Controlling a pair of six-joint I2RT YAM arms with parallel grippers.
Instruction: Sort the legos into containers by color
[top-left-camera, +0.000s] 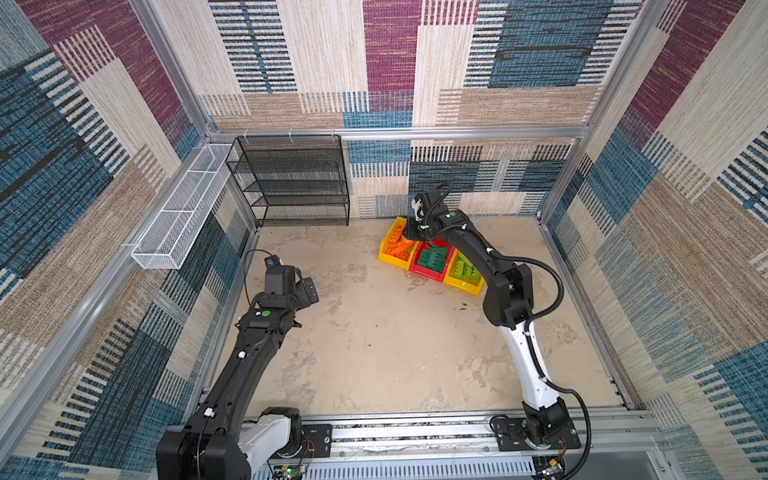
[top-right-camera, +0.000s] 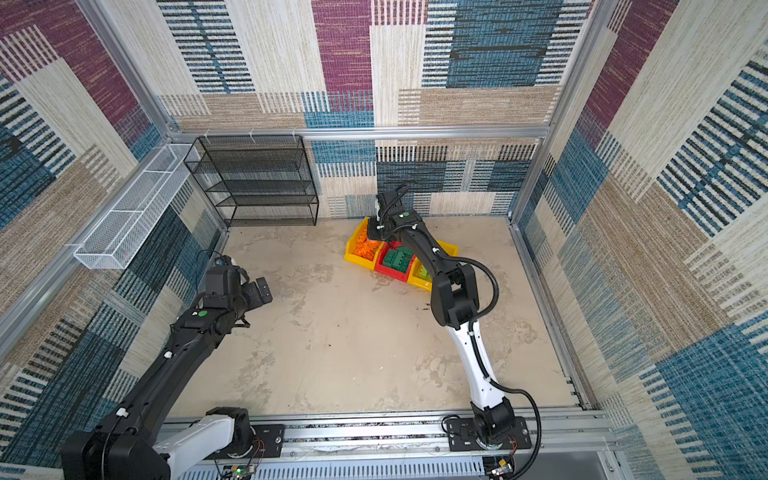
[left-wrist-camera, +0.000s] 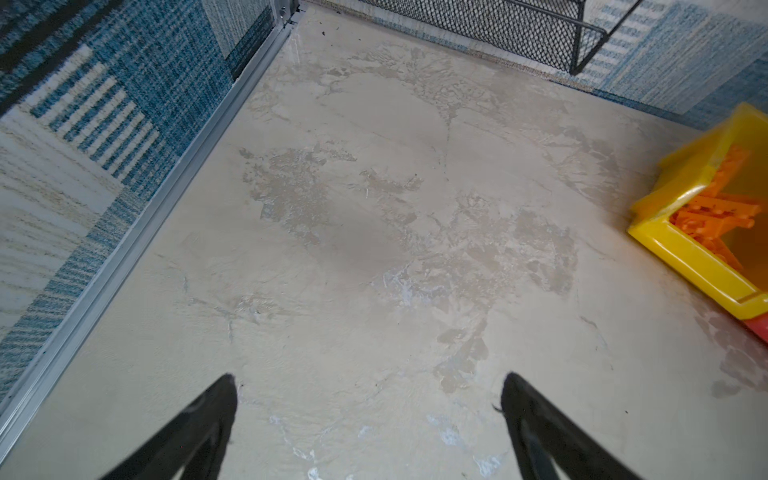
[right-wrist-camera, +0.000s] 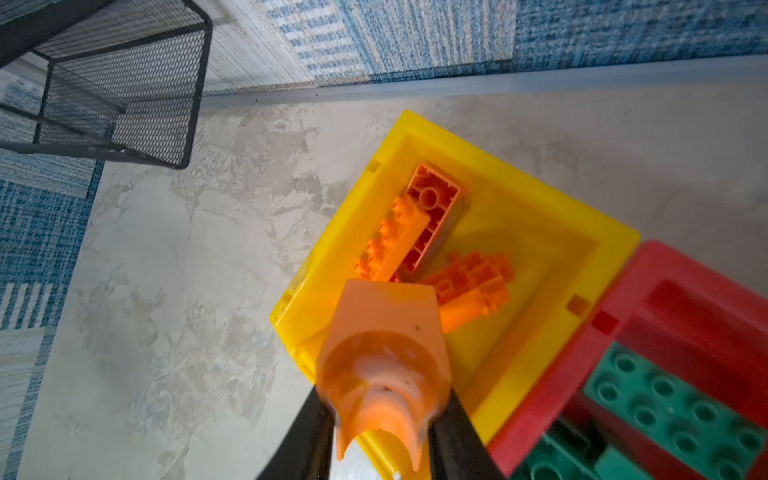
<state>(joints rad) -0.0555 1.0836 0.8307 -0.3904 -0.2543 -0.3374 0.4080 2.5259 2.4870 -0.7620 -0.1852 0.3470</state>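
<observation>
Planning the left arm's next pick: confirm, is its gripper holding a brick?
No, the left gripper stands wide open, holding nothing.

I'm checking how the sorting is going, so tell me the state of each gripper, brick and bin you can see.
left gripper: open, holding nothing.
right gripper: shut on orange brick, over yellow bin.
orange brick: held, not yet dropped.
yellow bin: holds orange bricks.
red bin: holds dark green bricks.
other yellow bin: holds lime bricks.
</observation>
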